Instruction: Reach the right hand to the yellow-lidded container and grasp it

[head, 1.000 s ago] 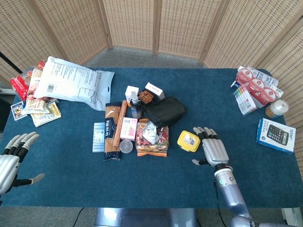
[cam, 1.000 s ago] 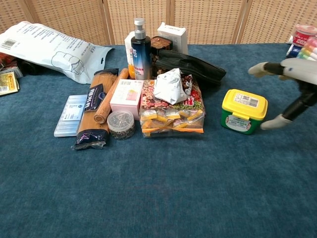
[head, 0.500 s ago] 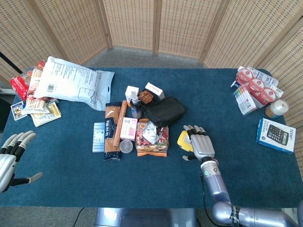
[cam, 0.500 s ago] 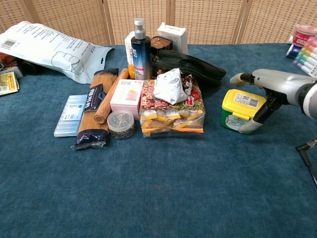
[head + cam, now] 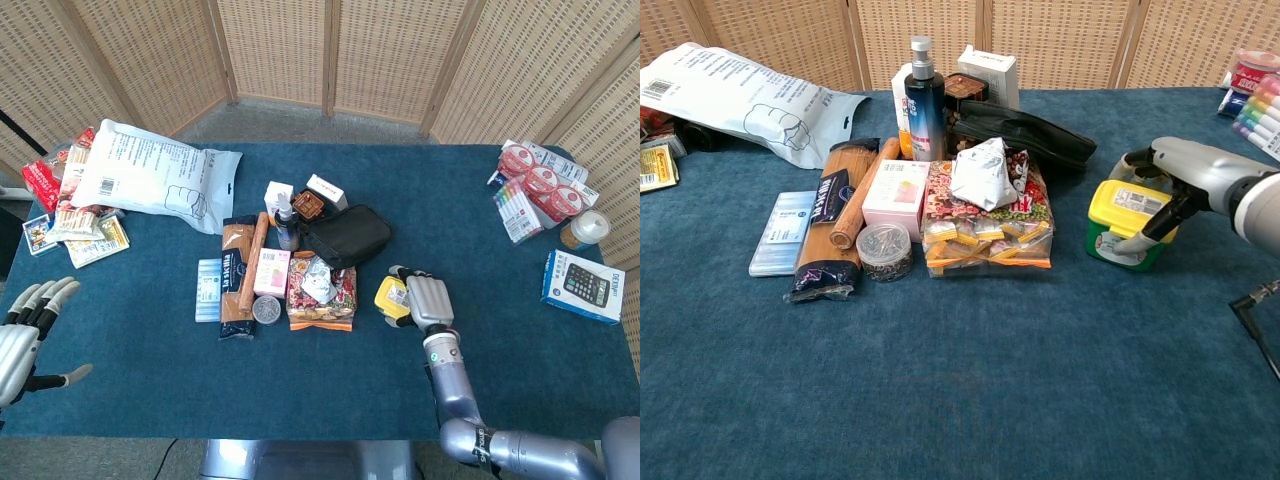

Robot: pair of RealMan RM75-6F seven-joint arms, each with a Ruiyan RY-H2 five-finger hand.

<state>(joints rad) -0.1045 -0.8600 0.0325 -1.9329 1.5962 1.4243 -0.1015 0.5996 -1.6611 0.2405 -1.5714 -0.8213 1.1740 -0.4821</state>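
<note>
The yellow-lidded container [image 5: 391, 300] [image 5: 1123, 228], a small green tub with a label on its lid, stands on the blue table right of the middle pile. My right hand [image 5: 427, 301] [image 5: 1185, 175] wraps it from the right. The thumb [image 5: 1147, 228] lies against its near side and the fingers [image 5: 1135, 160] curl round its far side. The tub still sits on the cloth. My left hand [image 5: 24, 338] hovers at the table's near-left edge, fingers spread, holding nothing; only the head view shows it.
Just left of the tub lie a patterned snack packet [image 5: 985, 225] and a black pouch [image 5: 1025, 128]. A spray bottle [image 5: 923, 100], pasta packs [image 5: 830, 235] and a white bag [image 5: 155, 172] lie further left. A calculator [image 5: 583, 287] and marker pens [image 5: 516, 210] lie at the far right.
My right hand has moved left from beside the tub and closed round it, thumb in front and fingers behind. The left hand has hardly moved.
</note>
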